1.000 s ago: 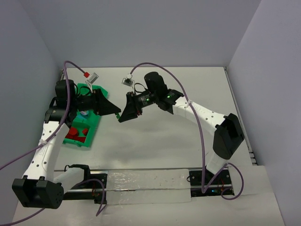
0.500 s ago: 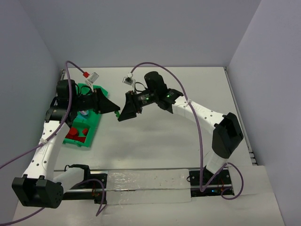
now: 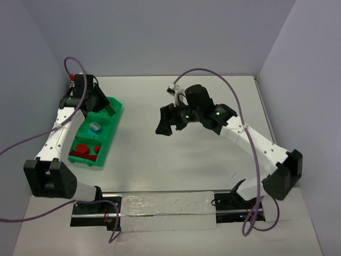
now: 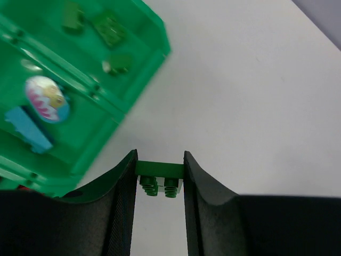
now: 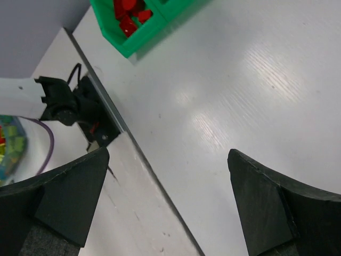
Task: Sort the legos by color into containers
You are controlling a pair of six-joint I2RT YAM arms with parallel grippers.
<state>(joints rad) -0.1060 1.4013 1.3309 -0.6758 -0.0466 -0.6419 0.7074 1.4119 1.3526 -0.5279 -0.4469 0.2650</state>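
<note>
Left end effector: narrow, clamped on a green brick. The brick is rectangular glossy plastic, pinched at its two ends by the matte black, curved fingers, with its studs facing the camera. It is seen against bare worktop, just beside the tray.

Right end effector: wide, its textured black fingers well apart above the smooth white worktop, well apart from the tray.

Tray: long, bright green, opaque plastic with square compartments, lying at the left of the worktop. The far compartment holds small green bricks. The middle one holds a blue brick and a round printed disc. The near one holds red bricks in a loose heap.
</note>
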